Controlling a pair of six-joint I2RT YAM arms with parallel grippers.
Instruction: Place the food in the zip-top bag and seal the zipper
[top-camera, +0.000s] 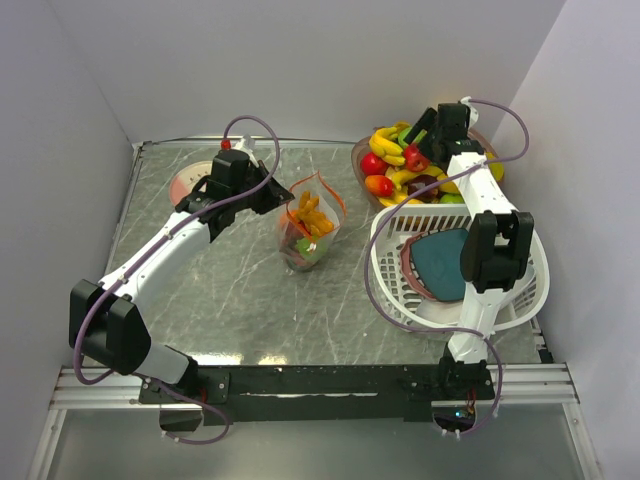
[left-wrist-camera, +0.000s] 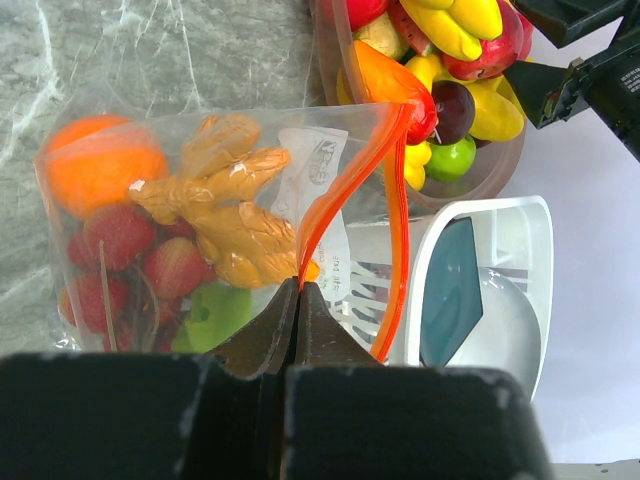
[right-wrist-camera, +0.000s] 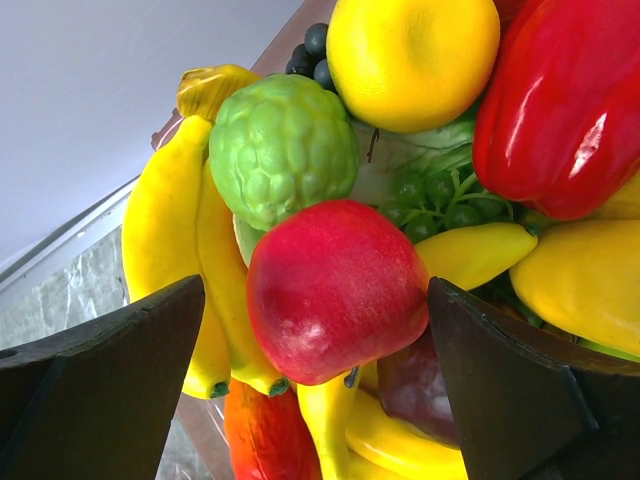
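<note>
At the centre of the grey marbled table (top-camera: 230, 290) stands the small clear crinkly zip-top bag (top-camera: 308, 235), part-filled with glossy toy food (left-wrist-camera: 100, 170), its mouth gaping upward. Left gripper (left-wrist-camera: 298, 300) is pinched tight on the thin orange-red zipper strip (left-wrist-camera: 398, 220). Right gripper (right-wrist-camera: 315, 290), at 2 o'clock from the bag, hangs spread wide astride a smooth round red apple (right-wrist-camera: 335, 300) in the clear plastic bowl (top-camera: 357, 160); that arm is farther back.

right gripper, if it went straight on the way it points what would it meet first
Most likely the red apple, which sits centred in the gap of the open right gripper. Depth is unclear, so I cannot tell how close it is.
</note>
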